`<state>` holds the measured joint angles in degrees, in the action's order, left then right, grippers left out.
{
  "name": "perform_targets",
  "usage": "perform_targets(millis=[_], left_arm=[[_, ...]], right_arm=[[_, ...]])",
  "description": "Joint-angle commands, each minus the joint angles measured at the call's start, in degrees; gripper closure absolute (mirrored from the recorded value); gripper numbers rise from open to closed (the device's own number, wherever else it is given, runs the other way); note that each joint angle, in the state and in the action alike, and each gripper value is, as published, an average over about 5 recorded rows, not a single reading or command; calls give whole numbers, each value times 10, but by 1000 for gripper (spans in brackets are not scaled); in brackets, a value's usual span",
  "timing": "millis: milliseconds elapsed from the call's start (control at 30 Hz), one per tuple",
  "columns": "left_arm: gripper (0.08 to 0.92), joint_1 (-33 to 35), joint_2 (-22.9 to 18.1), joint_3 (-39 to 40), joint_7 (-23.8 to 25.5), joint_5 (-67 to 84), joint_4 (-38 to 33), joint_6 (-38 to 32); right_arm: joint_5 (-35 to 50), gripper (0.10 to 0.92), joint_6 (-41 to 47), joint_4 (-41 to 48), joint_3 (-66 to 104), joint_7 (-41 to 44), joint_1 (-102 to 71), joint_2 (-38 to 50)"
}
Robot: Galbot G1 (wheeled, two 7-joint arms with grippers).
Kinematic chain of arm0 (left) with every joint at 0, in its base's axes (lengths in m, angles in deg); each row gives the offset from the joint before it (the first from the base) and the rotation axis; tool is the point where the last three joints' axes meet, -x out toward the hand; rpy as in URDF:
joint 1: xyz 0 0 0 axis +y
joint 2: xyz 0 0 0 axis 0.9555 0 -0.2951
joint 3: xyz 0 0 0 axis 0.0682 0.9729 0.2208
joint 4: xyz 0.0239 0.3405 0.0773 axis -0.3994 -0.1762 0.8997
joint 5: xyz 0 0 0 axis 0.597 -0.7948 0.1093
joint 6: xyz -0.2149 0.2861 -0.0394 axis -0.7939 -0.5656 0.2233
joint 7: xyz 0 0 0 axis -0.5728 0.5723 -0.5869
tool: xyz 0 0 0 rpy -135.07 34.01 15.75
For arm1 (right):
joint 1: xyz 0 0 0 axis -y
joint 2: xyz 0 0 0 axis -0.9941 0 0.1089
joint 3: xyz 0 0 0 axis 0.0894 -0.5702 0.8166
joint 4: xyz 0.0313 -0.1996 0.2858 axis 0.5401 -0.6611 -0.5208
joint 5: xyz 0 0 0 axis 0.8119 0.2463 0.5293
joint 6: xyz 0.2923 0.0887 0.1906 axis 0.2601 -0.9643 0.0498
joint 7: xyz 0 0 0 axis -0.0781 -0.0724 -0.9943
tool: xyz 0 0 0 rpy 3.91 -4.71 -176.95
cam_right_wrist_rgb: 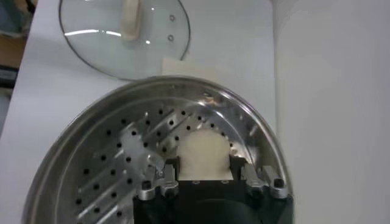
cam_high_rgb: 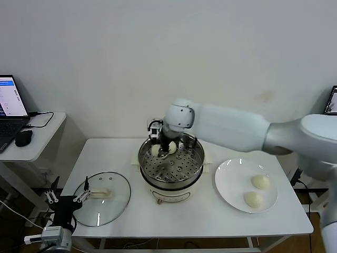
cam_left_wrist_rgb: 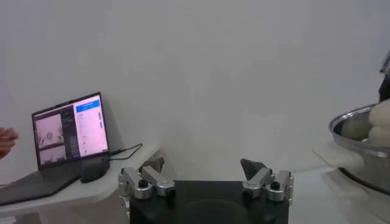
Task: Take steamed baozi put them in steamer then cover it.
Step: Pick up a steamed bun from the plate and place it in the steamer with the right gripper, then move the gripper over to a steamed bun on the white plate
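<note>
- Baozi count decides the progress: two buns (cam_high_rgb: 257, 190) lie on the white plate (cam_high_rgb: 226, 182), which sits on the surface to the right of the steamer (cam_high_rgb: 171, 167); one bun (cam_right_wrist_rgb: 206, 153) is in the right tool's grip over the tray, and another pale bun seems to rest at the steamer's back rim, though the arm partly hides it.
- As a judgement, the task is about half done: the held bun has yet to be let go, two buns wait on the plate, and the covering has not begun.
- Surface (cam_high_rgb: 210, 211): a flat white rectangular top carrying the steamer at its middle.
- Steamer: a round, shiny steel pot on a cream base with side handles; its tray is mirror-bright and pierced with rows of small holes.
- Cover (cam_high_rgb: 102, 197): a round clear glass lid with a thin metal rim and a cream oblong handle, lying flat on the surface left of the steamer.
- Plate: flat, glossy, round.
- Buns: smooth, matte, cream-white domes that look soft.
- Right tool (cam_right_wrist_rgb: 210, 185): closed snugly on the bun, down inside the steamer near its back rim.
- Left tool (cam_high_rgb: 67, 197): spread wide and empty, parked off the surface's near left corner, beyond the cover from the steamer.
</note>
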<state>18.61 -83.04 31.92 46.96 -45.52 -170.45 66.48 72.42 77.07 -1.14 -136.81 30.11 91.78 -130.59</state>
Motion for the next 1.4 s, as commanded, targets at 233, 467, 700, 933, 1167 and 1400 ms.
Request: perform_targets(millis=[233, 467, 700, 933, 1167, 1400], left_arm=[[177, 1, -3, -1, 0, 0, 0, -1], [177, 0, -2, -1, 1, 0, -1, -2], [177, -6, 2, 7, 1, -1, -2, 0], [177, -8, 4, 16, 1, -5, -5, 0], [177, -2, 2, 24, 0, -14, -5, -2], [177, 1, -3, 28, 0, -20, -6, -3]], right_arm=[[-8, 407, 10, 39, 1, -6, -32, -39], [-14, 229, 4, -32, 1, 67, 39, 25], [-32, 203, -40, -156, -21, 154, 152, 177], [-119, 203, -130, -244, -29, 245, 185, 352], [-230, 203, -197, -278, -33, 280, 130, 491], [-307, 203, -223, -274, 80, 268, -51, 551]])
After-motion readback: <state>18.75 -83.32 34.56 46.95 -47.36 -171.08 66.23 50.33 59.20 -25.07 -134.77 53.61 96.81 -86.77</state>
